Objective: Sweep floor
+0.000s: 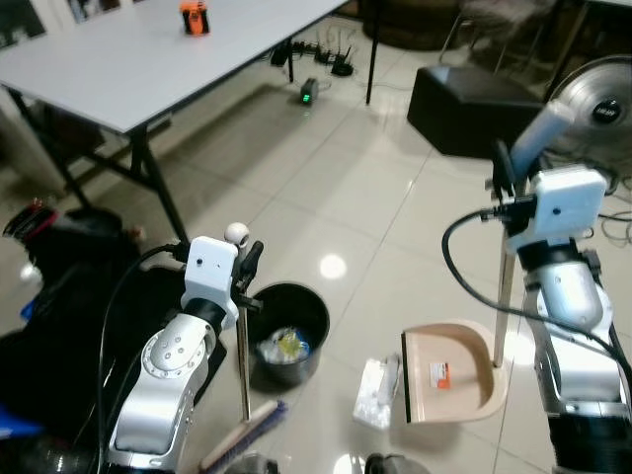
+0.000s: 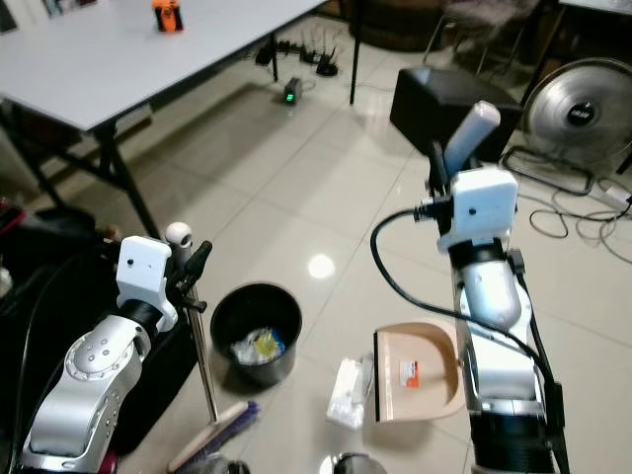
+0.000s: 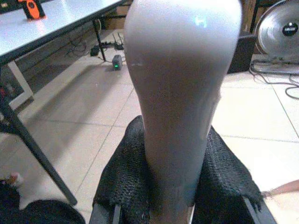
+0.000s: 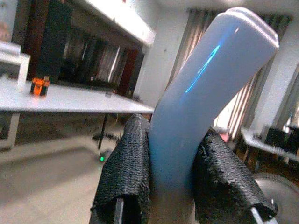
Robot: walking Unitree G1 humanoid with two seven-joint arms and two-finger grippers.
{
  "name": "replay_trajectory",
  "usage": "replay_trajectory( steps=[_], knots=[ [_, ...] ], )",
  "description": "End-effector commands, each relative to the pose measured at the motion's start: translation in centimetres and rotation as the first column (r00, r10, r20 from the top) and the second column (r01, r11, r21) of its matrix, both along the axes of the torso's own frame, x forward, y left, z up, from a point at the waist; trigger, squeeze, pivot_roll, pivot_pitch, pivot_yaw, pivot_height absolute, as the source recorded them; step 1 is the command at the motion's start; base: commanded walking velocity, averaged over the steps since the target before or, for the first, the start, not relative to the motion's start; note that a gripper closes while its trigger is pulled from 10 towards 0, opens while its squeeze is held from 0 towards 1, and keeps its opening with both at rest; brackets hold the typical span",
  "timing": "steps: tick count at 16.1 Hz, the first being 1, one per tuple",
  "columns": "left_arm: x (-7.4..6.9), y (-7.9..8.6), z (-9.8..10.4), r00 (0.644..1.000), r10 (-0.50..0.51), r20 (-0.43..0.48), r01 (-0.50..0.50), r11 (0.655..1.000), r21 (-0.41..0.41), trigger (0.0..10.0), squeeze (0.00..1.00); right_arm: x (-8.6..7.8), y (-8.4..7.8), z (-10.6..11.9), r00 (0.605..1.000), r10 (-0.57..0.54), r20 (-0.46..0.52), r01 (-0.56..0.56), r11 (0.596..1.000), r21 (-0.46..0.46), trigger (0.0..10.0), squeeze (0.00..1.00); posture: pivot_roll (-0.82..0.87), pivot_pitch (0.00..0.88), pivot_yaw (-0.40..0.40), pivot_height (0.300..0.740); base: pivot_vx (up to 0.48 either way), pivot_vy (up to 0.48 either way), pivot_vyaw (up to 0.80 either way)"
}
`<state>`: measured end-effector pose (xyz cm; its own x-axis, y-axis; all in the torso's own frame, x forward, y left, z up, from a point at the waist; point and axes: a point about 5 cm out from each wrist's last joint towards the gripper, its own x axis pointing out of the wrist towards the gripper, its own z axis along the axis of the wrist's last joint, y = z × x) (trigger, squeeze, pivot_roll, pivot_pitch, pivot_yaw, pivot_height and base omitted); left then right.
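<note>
My left gripper (image 1: 243,279) is shut on the thin broom pole (image 1: 242,365), just under its white round cap (image 1: 235,233). The broom head (image 1: 245,431) rests on the tiles beside a black bin (image 1: 288,331) that holds scraps. My right gripper (image 1: 506,194) is shut on the dustpan handle (image 1: 541,133), whose grey grip sticks up above the fingers. The beige dustpan (image 1: 449,375) sits on the floor, its mouth facing a crumpled white wrapper (image 1: 377,391). In the wrist views, black padded fingers (image 3: 124,172) (image 4: 125,163) clamp each handle.
A grey table (image 1: 118,59) with an orange object (image 1: 195,17) stands at the back left, its black legs (image 1: 158,188) near my left arm. A black box (image 1: 464,109), a floor fan (image 1: 597,99) and cables (image 1: 326,59) lie behind. Dark bags (image 1: 59,296) crowd the left.
</note>
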<state>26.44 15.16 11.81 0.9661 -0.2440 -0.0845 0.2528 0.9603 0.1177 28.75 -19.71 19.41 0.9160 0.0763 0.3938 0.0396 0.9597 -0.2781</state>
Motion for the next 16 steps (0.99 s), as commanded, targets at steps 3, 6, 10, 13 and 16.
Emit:
replay_trajectory(
  steps=[3, 6, 10, 13, 16],
  knots=[
    [-0.1, -0.1, 0.2, 1.0, -0.011, 0.011, 0.011, 1.0, 0.017, 10.0, 0.0, -0.2, -0.6, -1.1, 0.993, -0.044, -0.109, 0.053, 0.996, 0.077, 10.0, 0.0, -0.09, 0.04, 0.031, 0.74, -0.304, 0.0, 0.0],
    [0.0, -0.2, 0.2, 1.0, -0.014, 0.013, 0.014, 1.0, 0.016, 10.0, 0.0, -0.6, -0.5, -1.6, 0.988, -0.052, -0.148, 0.064, 0.995, 0.081, 10.0, 0.0, -0.09, 0.043, 0.03, 0.74, -0.303, 0.0, 0.0],
    [0.6, -0.8, 0.5, 0.999, -0.048, 0.017, 0.048, 0.999, 0.013, 10.0, 0.0, -1.5, -1.3, -1.4, 0.983, -0.118, -0.143, 0.136, 0.984, 0.119, 10.0, 0.0, -0.1, 0.042, 0.04, 0.74, -0.068, 0.0, -0.2],
    [0.8, -1.3, 0.8, 0.996, -0.082, 0.028, 0.082, 0.997, -0.005, 10.0, 0.0, -2.4, -1.7, -1.5, 0.977, -0.152, -0.149, 0.171, 0.977, 0.124, 10.0, 0.0, -0.1, 0.04, 0.048, 0.74, 0.0, 0.0, -0.8],
    [0.9, -1.2, 0.7, 0.996, -0.083, 0.018, 0.084, 0.996, -0.033, 10.0, 0.0, -2.8, -1.7, -1.0, 0.975, -0.177, -0.132, 0.192, 0.976, 0.104, 10.0, 0.0, -0.13, 0.036, 0.07, 0.74, 0.0, 0.0, -0.8]
  ],
)
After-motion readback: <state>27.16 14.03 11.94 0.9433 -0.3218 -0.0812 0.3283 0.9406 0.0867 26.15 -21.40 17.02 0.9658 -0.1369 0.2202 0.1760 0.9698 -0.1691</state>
